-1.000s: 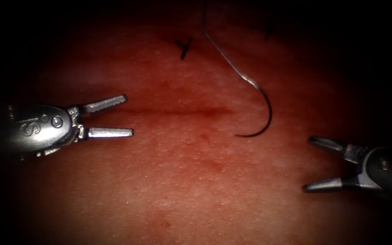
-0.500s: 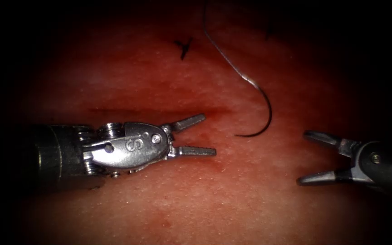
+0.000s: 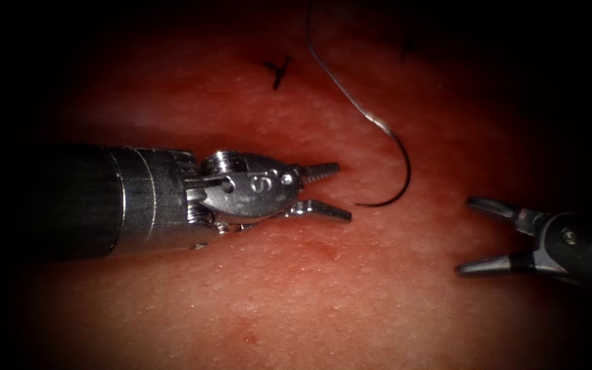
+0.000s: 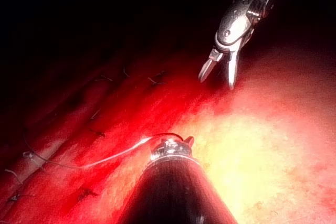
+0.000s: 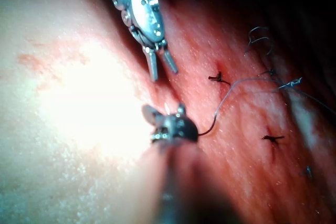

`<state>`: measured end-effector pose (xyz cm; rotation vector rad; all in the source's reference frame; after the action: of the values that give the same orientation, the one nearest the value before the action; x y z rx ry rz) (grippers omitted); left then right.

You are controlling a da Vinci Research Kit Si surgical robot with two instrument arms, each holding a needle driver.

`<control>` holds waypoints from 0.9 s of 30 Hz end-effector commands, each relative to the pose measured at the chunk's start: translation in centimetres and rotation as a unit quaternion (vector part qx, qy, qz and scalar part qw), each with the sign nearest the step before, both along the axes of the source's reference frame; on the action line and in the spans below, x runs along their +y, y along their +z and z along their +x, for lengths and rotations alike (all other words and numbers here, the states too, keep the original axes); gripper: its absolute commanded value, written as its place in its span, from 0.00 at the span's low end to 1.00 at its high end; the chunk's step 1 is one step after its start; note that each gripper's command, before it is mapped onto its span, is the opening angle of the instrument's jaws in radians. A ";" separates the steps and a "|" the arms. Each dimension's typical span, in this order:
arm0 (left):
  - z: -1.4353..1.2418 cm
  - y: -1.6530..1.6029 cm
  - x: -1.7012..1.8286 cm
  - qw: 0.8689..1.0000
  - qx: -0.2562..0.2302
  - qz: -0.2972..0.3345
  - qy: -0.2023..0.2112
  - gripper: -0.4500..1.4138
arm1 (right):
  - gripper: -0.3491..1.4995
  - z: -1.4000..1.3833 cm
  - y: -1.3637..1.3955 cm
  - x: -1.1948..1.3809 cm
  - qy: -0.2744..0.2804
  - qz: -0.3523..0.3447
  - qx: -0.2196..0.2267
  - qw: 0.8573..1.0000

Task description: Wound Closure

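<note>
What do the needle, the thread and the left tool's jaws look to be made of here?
Needle: dark, thin metal by the look, with a bright glint near its thread end; it lies free on the tissue. Thread: a fine dark strand, material unclear. Left tool: polished silvery metal, jaws open with toothed inner faces, holding nothing. Right tool: open, empty.

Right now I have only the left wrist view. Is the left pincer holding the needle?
Observer: No. In the endoscope view the left pincer is open and holds nothing; the needle's point lies just right of its tips.
Operator: Is the needle in the tissue?
Observer: No, its whole curve lies on the tissue, with the thread trailing up from its blunt end.
Operator: And the right pincer?
Observer: The right pincer is open, holds nothing and sits to the needle's right, clear of it.
</note>
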<state>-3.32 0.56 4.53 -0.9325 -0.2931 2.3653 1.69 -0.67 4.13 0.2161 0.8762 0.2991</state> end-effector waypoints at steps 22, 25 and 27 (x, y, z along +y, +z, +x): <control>-0.61 0.70 0.00 0.995 0.050 0.069 0.054 0.43 | 0.43 0.01 0.09 0.05 0.007 -0.002 -0.021 1.000; -0.64 0.78 -0.01 0.994 0.057 0.072 0.062 0.43 | 0.43 0.02 0.10 0.04 0.007 -0.002 -0.022 1.000; -0.64 0.83 -0.03 0.993 0.063 0.076 0.062 0.42 | 0.43 0.02 0.10 0.04 0.007 -0.002 -0.022 1.000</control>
<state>-3.89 0.47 5.35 -0.6982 -0.4919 2.4651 1.63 -0.67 4.19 0.2017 0.8320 0.3154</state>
